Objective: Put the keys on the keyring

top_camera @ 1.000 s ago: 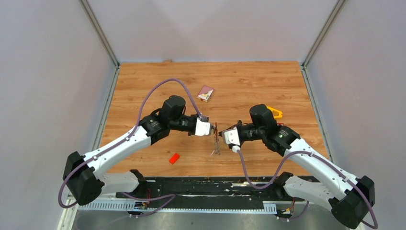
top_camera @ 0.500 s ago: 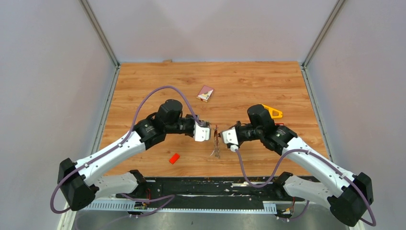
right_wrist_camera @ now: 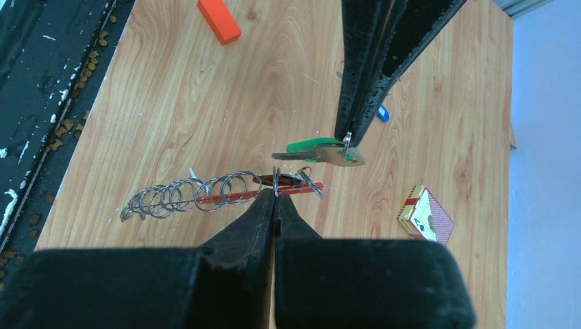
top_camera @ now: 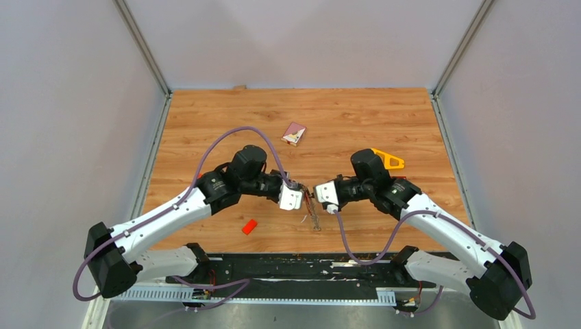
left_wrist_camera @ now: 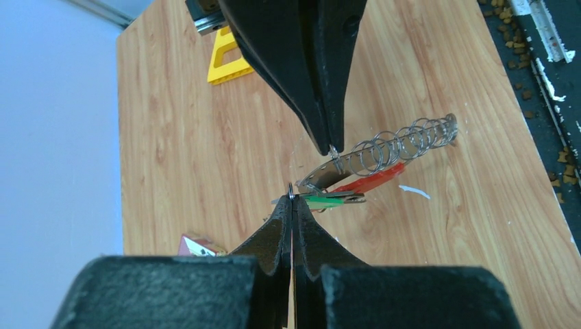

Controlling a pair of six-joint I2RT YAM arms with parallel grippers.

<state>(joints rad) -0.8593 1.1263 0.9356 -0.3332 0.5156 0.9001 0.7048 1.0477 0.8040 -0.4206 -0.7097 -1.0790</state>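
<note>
- Nearest the arm bases, a small orange block (top_camera: 249,226) lies on the table (top_camera: 205,123), at about 8 o'clock from the two grippers. It is not part of the job.
- At mid-table the grippers meet tip to tip. The right gripper (right_wrist_camera: 275,195) is clamped on one wire ring of the keyring (right_wrist_camera: 205,194). In the right wrist view its chain of linked rings and red strap trail toward 9 o'clock.
- I cannot tell whether the loose end touches the wood.
- Just beside it, at 1 o'clock in the same view, the left gripper (left_wrist_camera: 292,200) is pinched tight on the small ring end of the green-tagged key (right_wrist_camera: 312,146), which is held clear of the table.
- Handling, as I judge it:
  - Both pieces are light, and the bunch is floppy and will swing.
  - The thin steel is slick and could twist in the pads.
  - The split ring is stiff and must be pried open.
  - Grip the ring wire itself, not the tag or strap.
- Farther off, the blue-tagged key (right_wrist_camera: 382,114) lies on the wood. I can make out no black-tagged one.
- Farthest are a yellow piece (top_camera: 392,160) at 2 o'clock and a card box (top_camera: 294,133) at 11 o'clock.
</note>
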